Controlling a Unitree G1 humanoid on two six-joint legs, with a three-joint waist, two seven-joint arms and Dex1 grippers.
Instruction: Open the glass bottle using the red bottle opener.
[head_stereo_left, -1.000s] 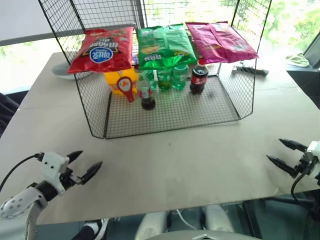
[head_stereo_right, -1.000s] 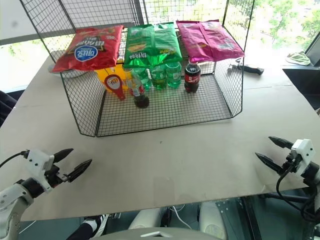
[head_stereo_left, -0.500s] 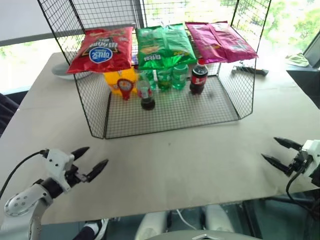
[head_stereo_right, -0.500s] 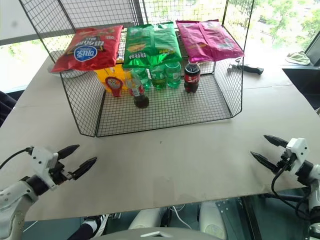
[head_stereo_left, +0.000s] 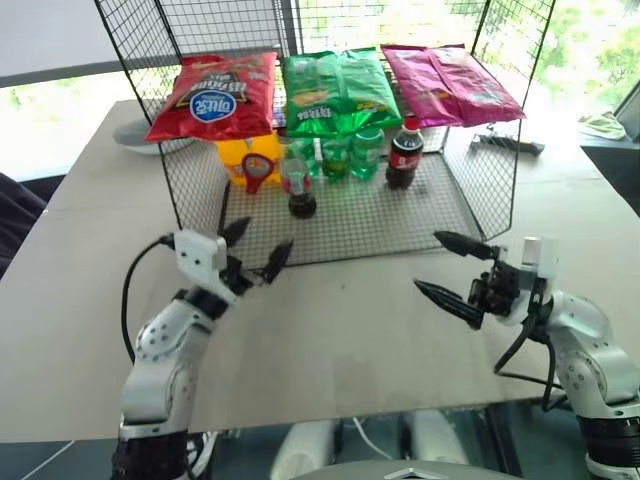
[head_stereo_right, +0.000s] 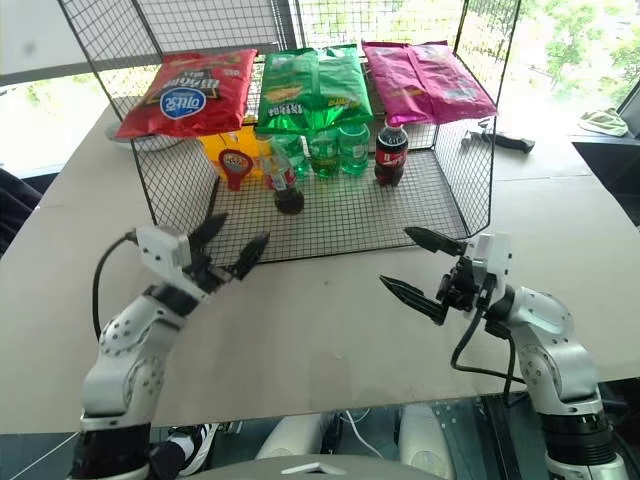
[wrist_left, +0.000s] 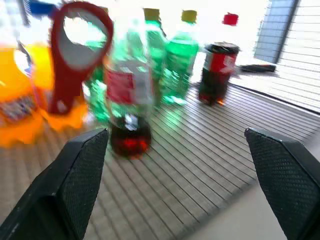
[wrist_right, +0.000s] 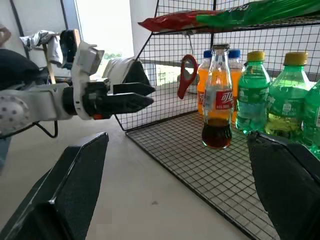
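**A:** Where do things stand for the reach?

**B:** The glass bottle (head_stereo_left: 298, 186) stands upright on the mesh floor of the wire rack (head_stereo_left: 480, 215), toward the rack's open front. The red bottle opener (head_stereo_left: 258, 171) hangs just beside the bottle on the robot's left, in front of an orange bottle (head_stereo_left: 243, 156). Both grippers are in the air in front of the rack, holding nothing: the left gripper (head_stereo_left: 255, 251) has its jaws wide, and so does the right gripper (head_stereo_left: 455, 268).

**A:** How would you do this step well?

**B:** I'd send the left one for the opener, since it is nearer that side, and bring the right to the bottle's lower body, below the label. Come in low and level through the open front, under the chip bags (head_stereo_left: 327, 86) lying on top. The green bottles (head_stereo_left: 345, 155) crowd just behind the bottle, so close on it from the front.

**A:** Do the wrist cameras add anything?

**B:** Yes. The left wrist view shows the opener's oval ring up at the bottle's neck height. The right wrist view shows the cola filling only the bottle's lower part, and the left gripper from the side.
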